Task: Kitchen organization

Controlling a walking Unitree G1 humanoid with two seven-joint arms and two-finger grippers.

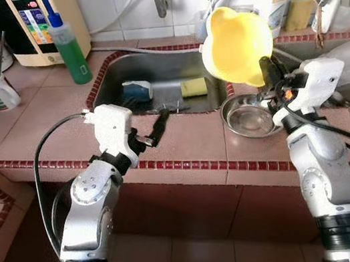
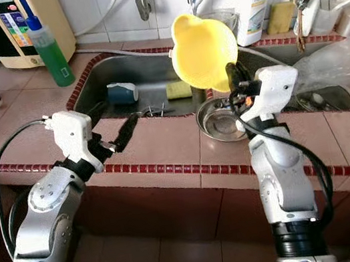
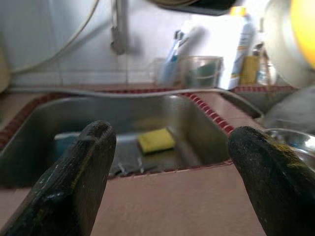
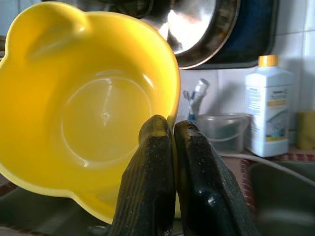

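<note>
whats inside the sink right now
In the sink lie a yellow sponge, a blue-and-white item and some dark utensils. The raised yellow bowl in the right hand covers its right end.

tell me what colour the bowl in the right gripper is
Yellow. The bowl pinched by the right gripper shows best in the right wrist view.

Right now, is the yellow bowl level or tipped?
Tipped. The yellow bowl stands on edge, inside facing the right gripper, whose fingers pinch its rim above the sink.
</note>
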